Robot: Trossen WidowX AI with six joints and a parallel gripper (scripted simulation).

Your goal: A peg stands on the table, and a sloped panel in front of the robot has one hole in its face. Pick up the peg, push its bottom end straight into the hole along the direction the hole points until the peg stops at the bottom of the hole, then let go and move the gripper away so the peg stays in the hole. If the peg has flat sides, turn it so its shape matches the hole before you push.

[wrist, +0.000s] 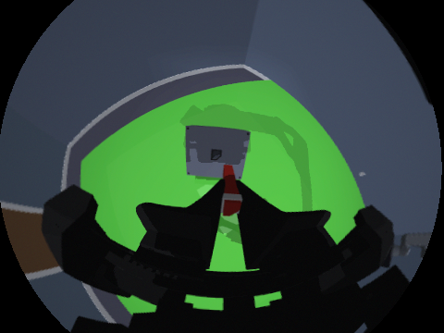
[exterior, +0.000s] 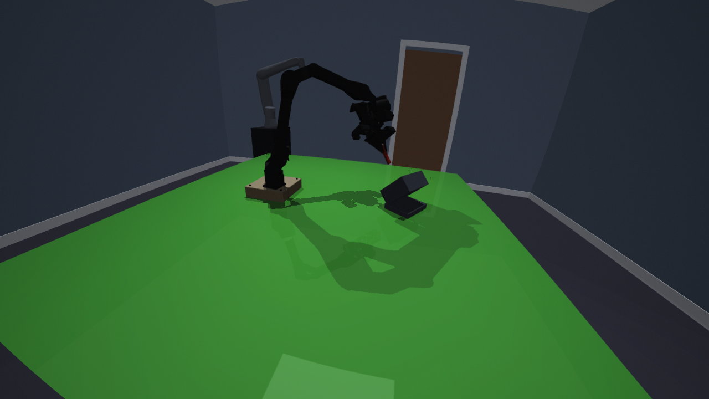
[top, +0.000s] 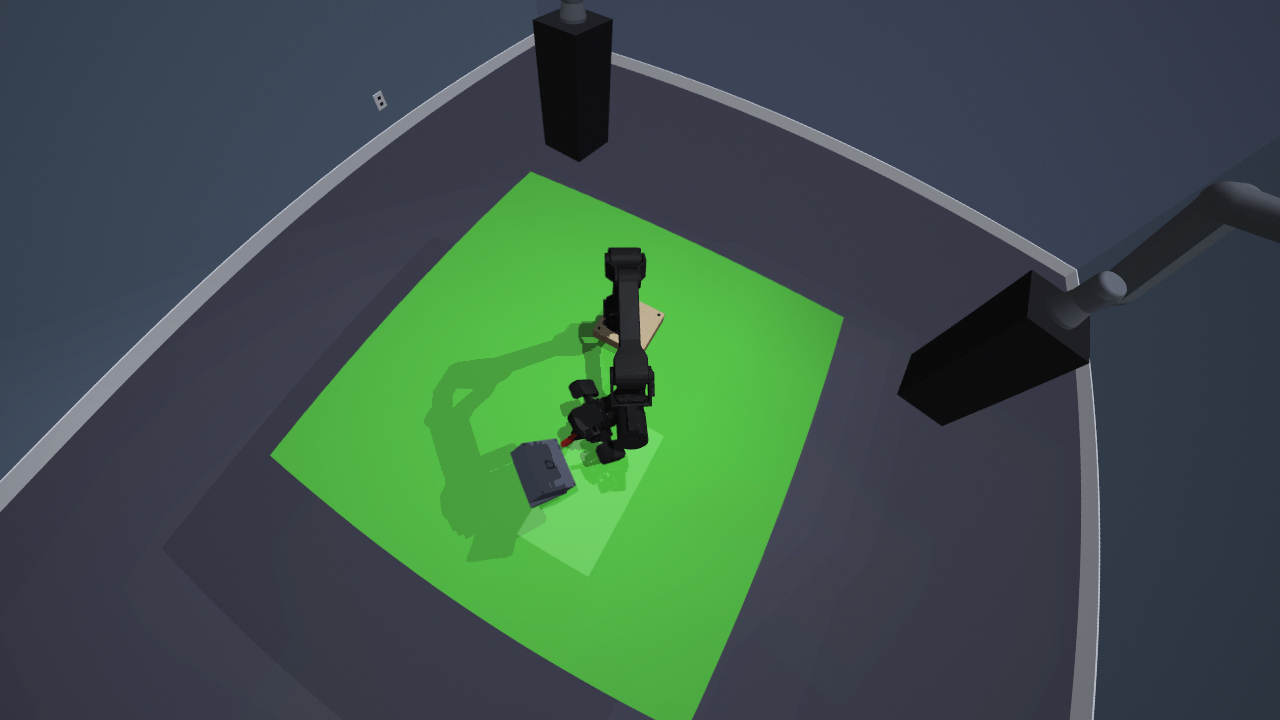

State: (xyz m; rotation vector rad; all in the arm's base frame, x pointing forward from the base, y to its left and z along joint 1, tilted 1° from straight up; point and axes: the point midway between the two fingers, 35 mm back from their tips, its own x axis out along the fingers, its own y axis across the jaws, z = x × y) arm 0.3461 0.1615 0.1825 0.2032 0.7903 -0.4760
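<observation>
My gripper is shut on the red peg, which has a light band near its top. The peg tilts down and away from the fingers, its lower end free in the air. The grey sloped panel stands on the green table. Its dark square-looking hole shows in the face. In the wrist view the peg's lower end appears below and a little right of the hole. In the exterior view the peg is above the panel, apart from it, and the hole is hidden.
The arm's tan base block stands on the green table top behind the gripper. Black pedestals stand beyond the table. Shadows of the arm cross the table around the panel.
</observation>
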